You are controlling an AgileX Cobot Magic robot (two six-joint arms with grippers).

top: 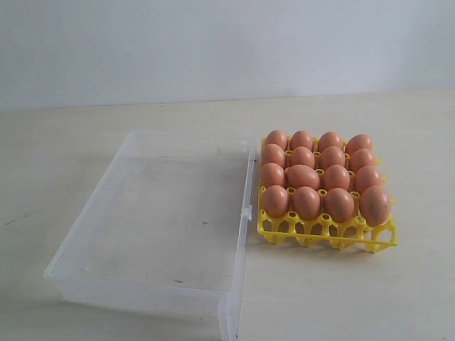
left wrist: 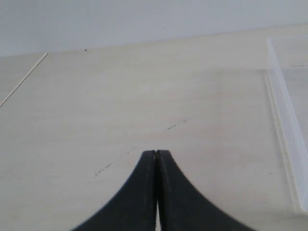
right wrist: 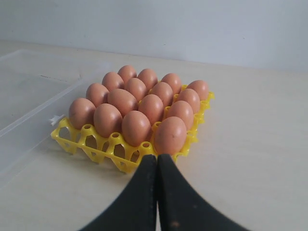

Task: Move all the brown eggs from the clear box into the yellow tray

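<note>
Exterior view, from the left: the clear box [top: 163, 220] lies flat on the pale counter [top: 355, 298], its long side running away from the camera and a small latch tab [top: 247, 212] sticking out of its right wall. Just beside that wall, close to the tab, stands the yellow tray [top: 320, 231], squarely on the counter. All sixteen brown eggs [top: 306, 202] sit in the tray, one to a cup, four rows of four; most stand on end, while one in the second row from the front leans more on its side. Neither arm shows in this view. Left wrist view: the left end effector [left wrist: 155, 153] is clenched, its two dark fingers [left wrist: 139, 192] pressed tip to tip with nothing between them, above bare counter [left wrist: 120, 106] well apart from the eggs; only one wall of the clear box [left wrist: 284, 125] shows at the frame's edge. Right wrist view: the right end effector [right wrist: 156, 156] is likewise clenched and grasps nothing, its tips pointing at a corner of the yellow tray [right wrist: 124, 165], near the closest of the brown eggs [right wrist: 137, 127] without touching them.
</note>
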